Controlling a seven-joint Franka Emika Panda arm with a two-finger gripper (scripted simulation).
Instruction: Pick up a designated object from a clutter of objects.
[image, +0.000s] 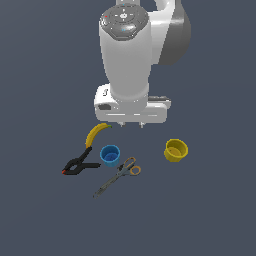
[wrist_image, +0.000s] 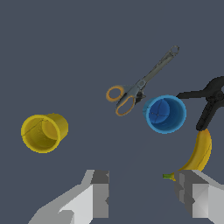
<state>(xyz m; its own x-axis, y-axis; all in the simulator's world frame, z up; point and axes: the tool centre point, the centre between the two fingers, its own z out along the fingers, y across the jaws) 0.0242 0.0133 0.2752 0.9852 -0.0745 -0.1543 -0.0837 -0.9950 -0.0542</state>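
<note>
The blue cup (image: 110, 154) (wrist_image: 165, 113) stands upright on the floor, mouth up, among the clutter. Beside it lie the banana (image: 96, 133) (wrist_image: 197, 153), the black spring clamp (image: 78, 165) (wrist_image: 210, 101) and the orange-handled scissors (image: 118, 175) (wrist_image: 140, 84). The yellow cup (image: 176, 150) (wrist_image: 43, 132) stands apart, toward the exterior view's right. My gripper (image: 131, 124) (wrist_image: 142, 194) hangs well above the floor, behind the clutter in the exterior view. Its jaws stand wide apart and empty, touching nothing.
The floor is a plain dark grey surface with no edges in view. The arm's white body (image: 125, 55) rises above the objects at the back of the exterior view.
</note>
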